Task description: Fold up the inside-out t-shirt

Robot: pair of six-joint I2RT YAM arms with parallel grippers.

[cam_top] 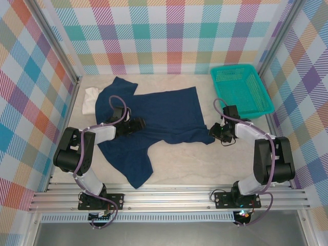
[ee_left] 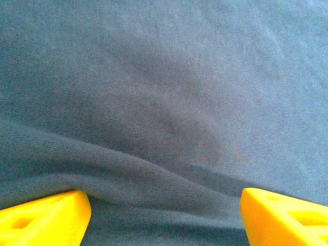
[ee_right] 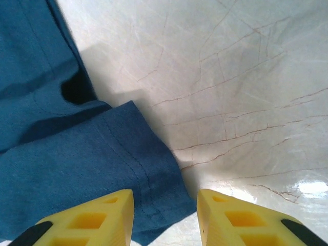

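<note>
The dark navy t-shirt (cam_top: 154, 118) lies spread and rumpled across the middle of the table, one sleeve reaching toward the front. My left gripper (cam_top: 137, 123) rests low on the shirt's left-middle; in the left wrist view it stands open (ee_left: 164, 215) with a soft ridge of navy cloth (ee_left: 154, 169) running between its yellow fingers (ee_left: 46, 218). My right gripper (cam_top: 215, 133) sits at the shirt's right hem corner. The right wrist view shows it open (ee_right: 164, 215) with the stitched hem corner (ee_right: 154, 189) lying between its fingers, not pinched. The neck label is hidden.
A white folded cloth (cam_top: 91, 100) lies at the back left, partly under the navy shirt. A teal basket (cam_top: 240, 89) stands at the back right. Bare marble tabletop (ee_right: 246, 102) stretches right of the hem and along the front edge. Plaid walls enclose the table.
</note>
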